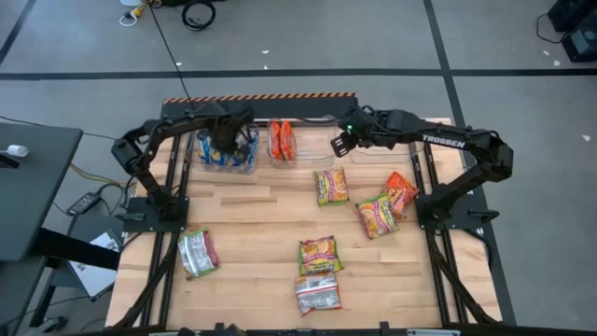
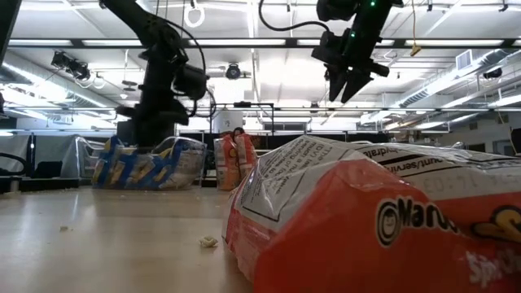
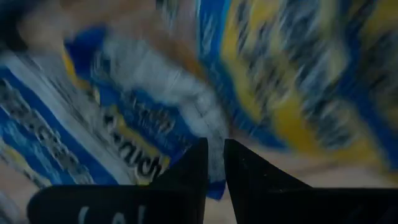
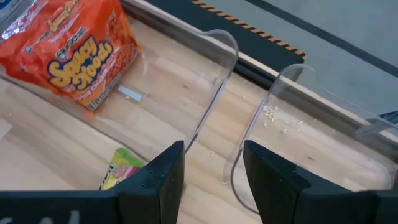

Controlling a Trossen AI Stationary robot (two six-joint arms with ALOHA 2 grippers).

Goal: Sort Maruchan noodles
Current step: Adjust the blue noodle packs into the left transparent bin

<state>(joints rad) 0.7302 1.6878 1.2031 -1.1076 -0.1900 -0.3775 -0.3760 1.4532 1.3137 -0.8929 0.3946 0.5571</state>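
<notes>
Left gripper (image 1: 224, 149): down in the bin of blue-yellow packets (image 1: 241, 151), jaws nearly closed, grip unclear.
Right gripper (image 1: 338, 144): above and to the right of the middle bin (image 1: 312, 161), jaws open, empty.
Orange packets (image 1: 282, 140): upright in that bin.
Other packets (image 1: 319, 254): scattered on the worktop (image 1: 252, 224).

You see blue-yellow packets (image 1: 227, 149) beneath the left gripper (image 1: 224, 147), orange-red packets (image 1: 282, 140) beside the right gripper (image 1: 340, 144), yellow-green packets (image 1: 332, 186) nearer you, on pale wood.
</notes>
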